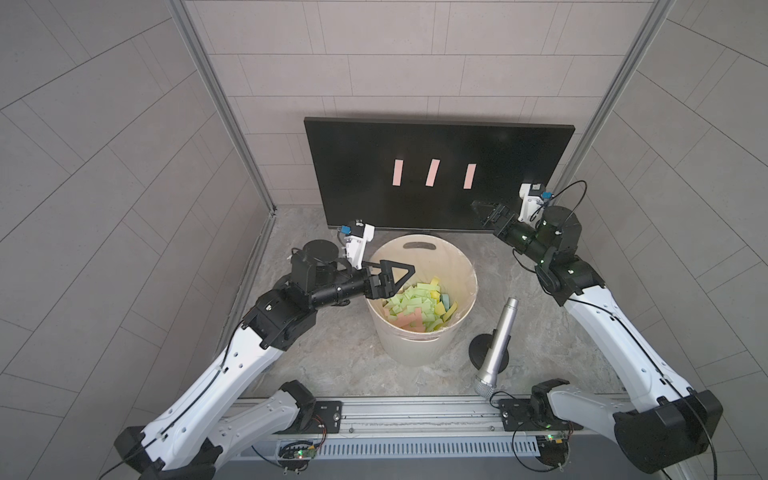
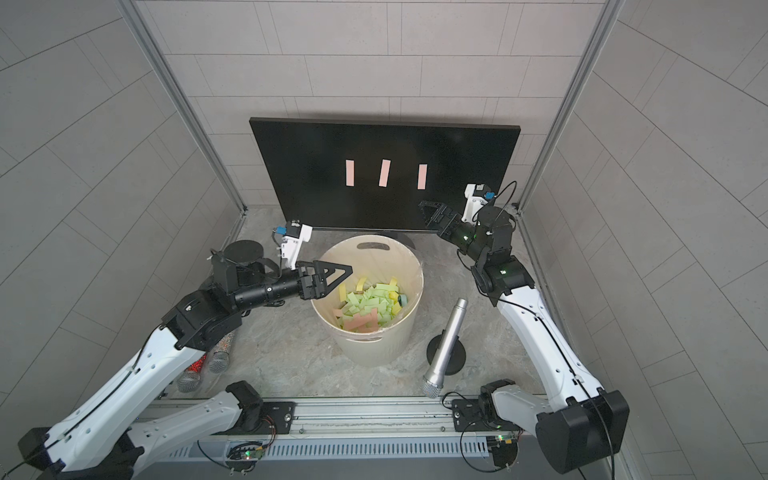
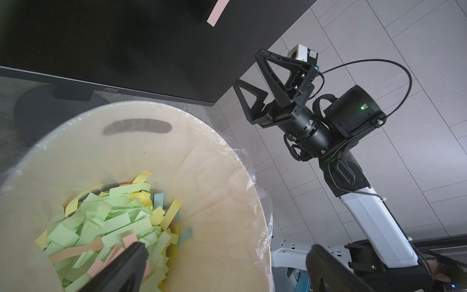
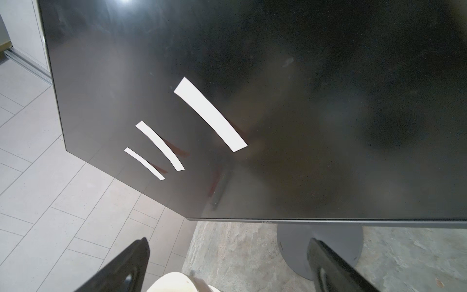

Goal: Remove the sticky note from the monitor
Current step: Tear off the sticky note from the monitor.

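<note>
Three grey tiled walls (image 1: 395,62) close round a grey marbled bench (image 1: 332,353), with the monitor (image 1: 353,166) standing dark at 12 o'clock and three pink sticky notes (image 1: 432,172) stuck in a row across the middle of its screen. The left hand (image 1: 399,278) hangs over the 9 o'clock rim of the cream bucket (image 1: 415,349) of paper strips, spread wide and empty; the right hand (image 3: 249,68), equally wide and empty, sits near the monitor's lower corner at 2 o'clock, apart from the notes

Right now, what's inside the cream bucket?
A heap of green, yellow, pink and blue paper strips lies in the bucket, over a plastic liner. The floor beneath them is hidden.
</note>
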